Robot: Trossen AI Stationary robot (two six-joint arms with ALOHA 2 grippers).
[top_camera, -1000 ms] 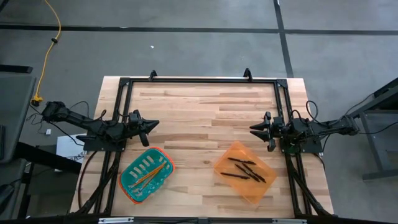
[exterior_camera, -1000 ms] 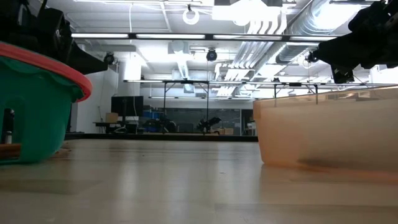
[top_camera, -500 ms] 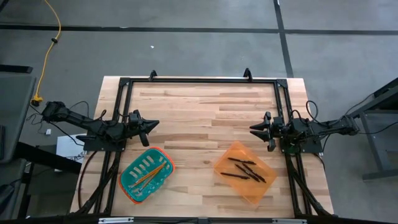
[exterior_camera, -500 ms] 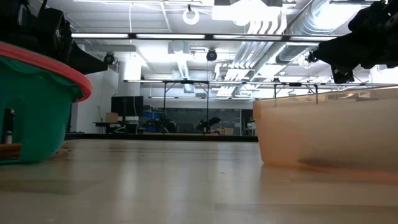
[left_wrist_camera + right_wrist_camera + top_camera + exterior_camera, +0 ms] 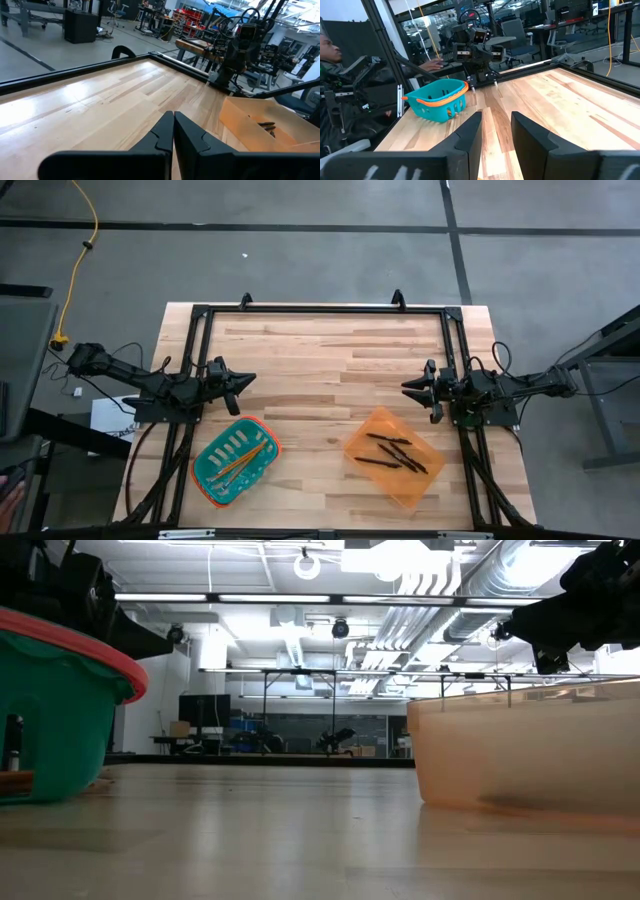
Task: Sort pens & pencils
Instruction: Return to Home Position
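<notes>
the pencils (image 5: 243,459) lie slantwise in the teal, orange-rimmed basket (image 5: 215,480) at the near left of the worktop (image 5: 320,360). the pens (image 5: 392,452) lie loosely crossed in the orange bin (image 5: 375,423) at the near right. basket and bin stand well apart, with bare wood between them. the left arm (image 5: 150,380) lies low along the left edge, just behind the basket. the left jaws point inward across the worktop and are clenched on nothing; in its wrist view the two fingers (image 5: 161,137) meet tip to tip. the right arm (image 5: 500,390) lies the same way at the right edge, just behind the bin. the right jaws are released and empty, with a clear gap between the fingers (image 5: 470,135). the left wrist view looks across to the bin (image 5: 250,125), with pens (image 5: 267,126) inside, and to the right arm (image 5: 240,50) beyond it. the right wrist view shows the basket (image 5: 437,100), the left arm (image 5: 475,45), and a person (image 5: 330,50) seated beyond the worktop. from table height the basket (image 5: 60,710) and the bin (image 5: 520,750) frame the room.
</notes>
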